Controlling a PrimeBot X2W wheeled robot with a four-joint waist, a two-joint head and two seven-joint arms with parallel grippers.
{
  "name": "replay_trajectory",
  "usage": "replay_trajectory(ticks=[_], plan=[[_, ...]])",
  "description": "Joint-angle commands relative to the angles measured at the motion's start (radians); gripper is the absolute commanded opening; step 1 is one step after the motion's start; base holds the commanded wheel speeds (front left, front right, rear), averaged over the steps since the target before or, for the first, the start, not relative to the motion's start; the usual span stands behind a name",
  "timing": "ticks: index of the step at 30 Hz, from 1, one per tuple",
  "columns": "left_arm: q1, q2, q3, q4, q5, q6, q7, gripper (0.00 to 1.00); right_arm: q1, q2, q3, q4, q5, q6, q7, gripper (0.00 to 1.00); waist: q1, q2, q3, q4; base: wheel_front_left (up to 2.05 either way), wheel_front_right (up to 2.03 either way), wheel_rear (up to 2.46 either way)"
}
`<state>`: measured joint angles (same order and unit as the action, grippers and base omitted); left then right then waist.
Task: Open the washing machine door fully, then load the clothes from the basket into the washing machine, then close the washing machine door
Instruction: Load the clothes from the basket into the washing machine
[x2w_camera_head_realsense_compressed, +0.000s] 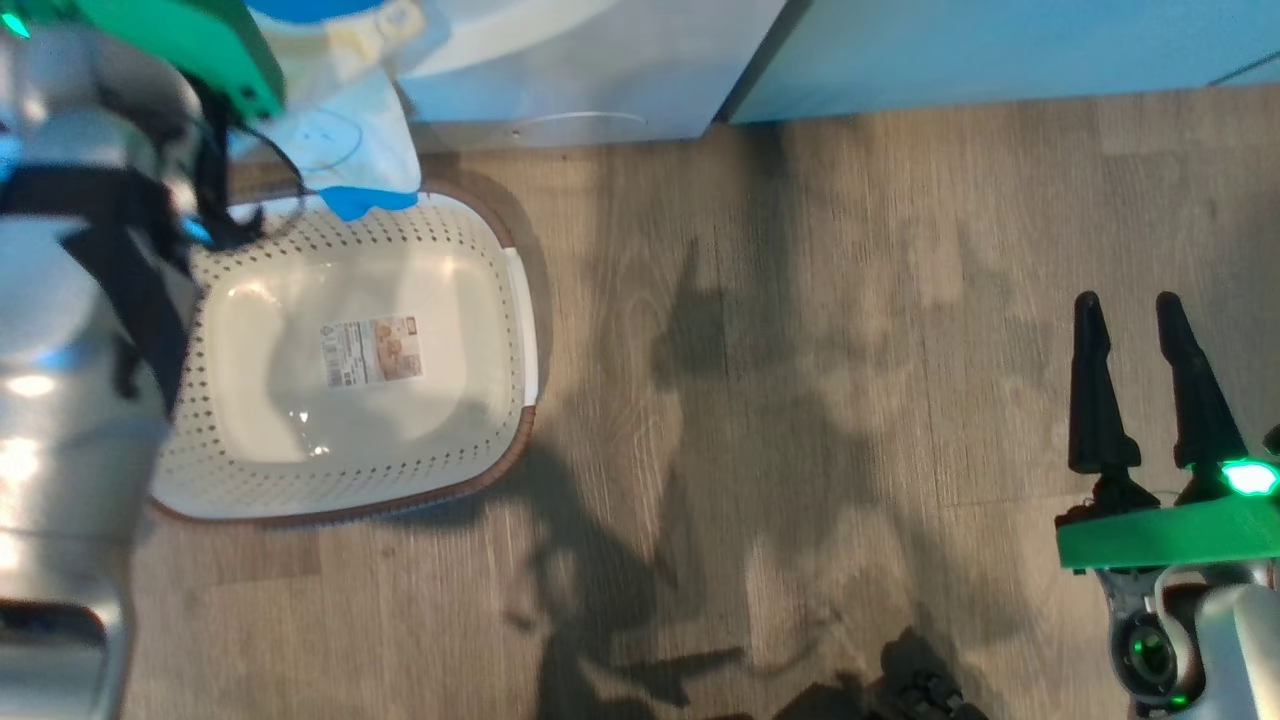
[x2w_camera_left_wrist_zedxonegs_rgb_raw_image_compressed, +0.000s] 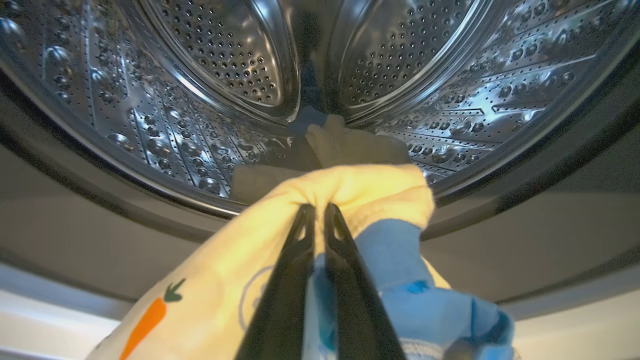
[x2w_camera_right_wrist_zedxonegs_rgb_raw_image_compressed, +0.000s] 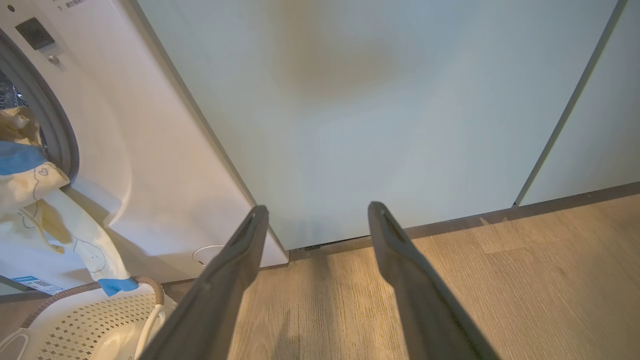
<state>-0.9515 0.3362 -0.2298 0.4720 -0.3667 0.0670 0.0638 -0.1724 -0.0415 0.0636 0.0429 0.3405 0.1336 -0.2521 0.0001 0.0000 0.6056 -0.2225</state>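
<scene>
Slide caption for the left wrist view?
Left gripper shut on pale yellow carrot-print garment with blue trim, before the perforated steel drum.

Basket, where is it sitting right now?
The basket sits on the wooden floor at the left of the head view, just in front of the washing machine, with the clothes hanging down at its far rim.

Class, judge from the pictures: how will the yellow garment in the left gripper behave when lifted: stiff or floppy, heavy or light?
Probably floppy: the yellow garment bunches around the left gripper and droops toward the basket. Likely light: one narrow pinch seems to hold it up.
</scene>
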Motion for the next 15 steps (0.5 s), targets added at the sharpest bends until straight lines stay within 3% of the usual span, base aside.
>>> replay_trajectory(ticks=[1, 6, 15], plan=[[-0.062, 0.067, 0.034, -0.032, -0.004, -0.007, 0.031, 0.0, -0.008, -0.009, 0.02, -0.032, 0.01, -0.003, -0.01, 1.0, -0.0001, 0.0, 0.019, -0.01, 0.0, 0.0, 0.0], [-0.183, 0.124, 0.033, -0.024, -0.026, -0.039, 0.2, 0.0, -0.031, -0.009, 0.036, -0.032, 0.032, -0.003, -0.01, 1.0, -0.0001, 0.0, 0.053, -0.028, 0.0, 0.0, 0.0], [-0.352, 0.188, 0.037, 0.016, -0.019, -0.055, 0.28, 0.0, -0.063, -0.009, 0.06, -0.028, 0.073, -0.003, -0.01, 1.0, -0.0001, 0.0, 0.105, -0.073, 0.0, 0.0, 0.0]])
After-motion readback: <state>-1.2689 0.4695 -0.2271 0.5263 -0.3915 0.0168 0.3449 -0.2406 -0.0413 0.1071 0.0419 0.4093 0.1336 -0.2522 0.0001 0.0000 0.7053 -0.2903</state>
